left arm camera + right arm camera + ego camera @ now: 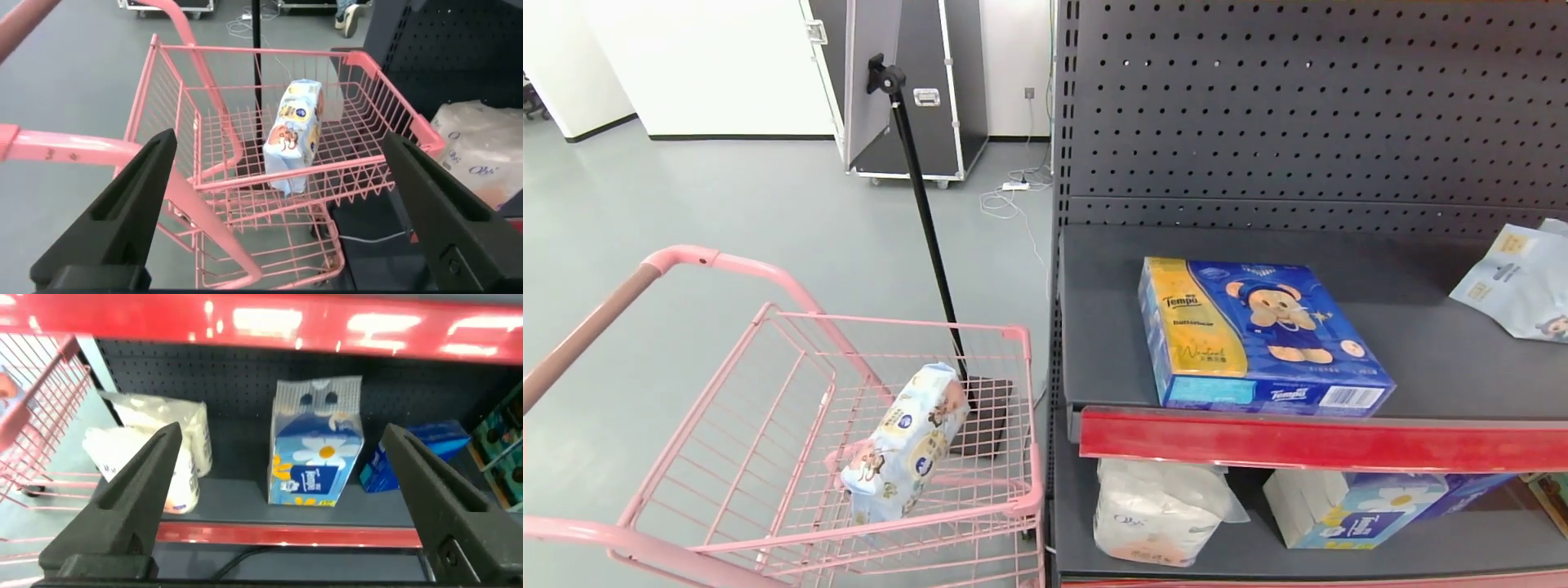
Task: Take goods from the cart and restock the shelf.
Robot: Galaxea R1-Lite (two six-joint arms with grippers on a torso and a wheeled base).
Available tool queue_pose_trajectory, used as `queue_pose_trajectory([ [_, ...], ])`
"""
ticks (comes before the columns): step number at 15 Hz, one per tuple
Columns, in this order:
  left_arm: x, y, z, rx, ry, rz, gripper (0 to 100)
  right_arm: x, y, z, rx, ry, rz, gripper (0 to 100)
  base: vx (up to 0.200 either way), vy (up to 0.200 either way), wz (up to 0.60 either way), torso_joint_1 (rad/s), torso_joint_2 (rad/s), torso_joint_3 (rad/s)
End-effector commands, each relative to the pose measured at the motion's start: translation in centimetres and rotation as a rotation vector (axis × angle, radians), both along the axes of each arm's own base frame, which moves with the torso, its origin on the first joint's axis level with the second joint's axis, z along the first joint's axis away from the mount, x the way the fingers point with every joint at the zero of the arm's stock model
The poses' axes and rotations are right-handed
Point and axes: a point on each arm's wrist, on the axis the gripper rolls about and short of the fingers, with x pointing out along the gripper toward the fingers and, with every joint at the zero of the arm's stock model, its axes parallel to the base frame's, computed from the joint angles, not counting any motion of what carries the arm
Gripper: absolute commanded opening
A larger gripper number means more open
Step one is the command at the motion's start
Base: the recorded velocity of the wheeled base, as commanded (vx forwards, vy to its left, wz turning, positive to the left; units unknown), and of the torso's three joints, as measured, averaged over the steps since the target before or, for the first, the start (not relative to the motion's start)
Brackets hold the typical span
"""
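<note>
A pink wire cart (792, 441) stands left of the dark shelf unit (1111, 327). One pale blue soft pack with cartoon print (905, 441) leans on end inside the cart's basket. In the left wrist view my left gripper (279, 137) hangs open above and before the cart (204, 106), apart from the pack (294, 135). My right gripper (280, 430) is open in front of the lower shelf, facing a blue-and-white tissue pack (317, 449). A blue tissue box with a bear (1254, 335) lies flat on the upper shelf board.
The lower shelf holds a white wrapped pack (1156, 510) and the blue-and-white tissue pack (1364, 506). Another pale pack (1519, 282) lies at the upper shelf's right end. A red price rail (1323, 441) fronts the shelf. A black stand pole (927, 220) rises behind the cart.
</note>
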Motion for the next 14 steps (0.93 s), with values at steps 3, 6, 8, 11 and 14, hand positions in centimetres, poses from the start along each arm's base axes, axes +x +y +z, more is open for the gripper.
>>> queue_pose_trajectory([
  [3, 0.01, 0.0, 0.0, 0.0, 0.001, -0.001, 100, 0.01, 0.0, 0.0, -0.001, 0.002, -0.001, 100, 0.0, 0.0, 0.0, -0.177, 0.54, 0.355],
  [6, 0.01, 0.0, 0.0, 0.0, 0.001, 0.001, 100, 0.01, 0.0, 0.0, -0.001, 0.002, -0.001, 100, 0.0, 0.0, 0.0, -0.159, 0.54, 0.369],
  [8, 0.01, 0.0, 0.0, 0.0, 0.001, -0.001, 100, 0.01, 0.0, 0.0, -0.001, 0.002, -0.001, 100, 0.0, 0.0, 0.0, -0.115, 0.44, 0.32],
  [11, 0.01, 0.0, 0.0, 0.0, 0.001, 0.001, 100, 0.01, 0.0, 0.0, -0.001, 0.002, -0.001, 100, 0.0, 0.0, 0.0, -0.03, 0.13, 0.095],
  [14, 0.01, 0.0, 0.0, 0.0, 0.001, 0.001, 100, 0.01, 0.0, 0.0, -0.001, 0.002, -0.001, 100, -0.067, 0.067, 0.0, 0.001, 0.01, 0.004],
])
